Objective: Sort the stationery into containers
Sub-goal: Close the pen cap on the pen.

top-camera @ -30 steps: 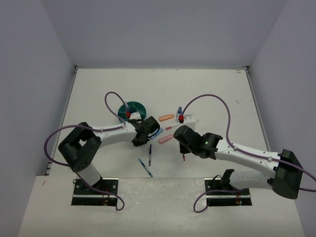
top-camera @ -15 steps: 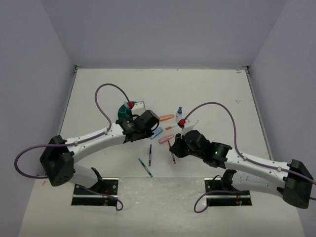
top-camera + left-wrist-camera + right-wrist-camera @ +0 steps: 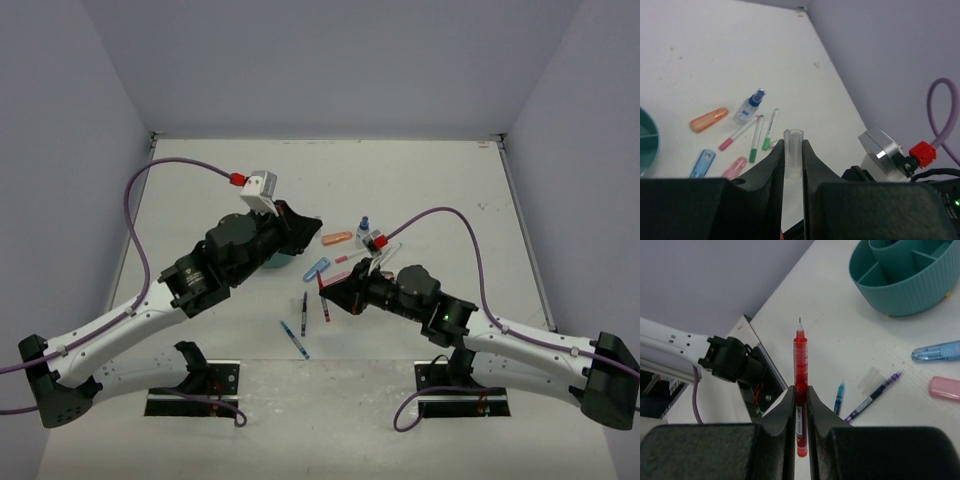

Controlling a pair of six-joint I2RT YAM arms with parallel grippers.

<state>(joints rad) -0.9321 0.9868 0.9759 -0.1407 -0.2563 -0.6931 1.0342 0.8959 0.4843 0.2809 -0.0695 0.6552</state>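
Left hand: my left gripper is closed nearly all the way on a clear cap, a small see-through tube that stands up between the fingers, lifted off the table.
Right hand: my right gripper is pinched tight on the red pen, tip up, held in the air near the front of the table.
Organizer: the teal organizer sits left of centre; in the top view my left arm covers most of it.
Done: little, I judge. The compartments that show in my right wrist view have nothing in them.
Loose, far group: orange marker, blue-capped bottle, a pink-tipped pen and two green pens lie close together beside the organizer.
Loose, middle: light-blue marker and pink marker.
Loose, near: a purple pen and a blue pen.
Left to do: both held pieces and every loose item need to go in.
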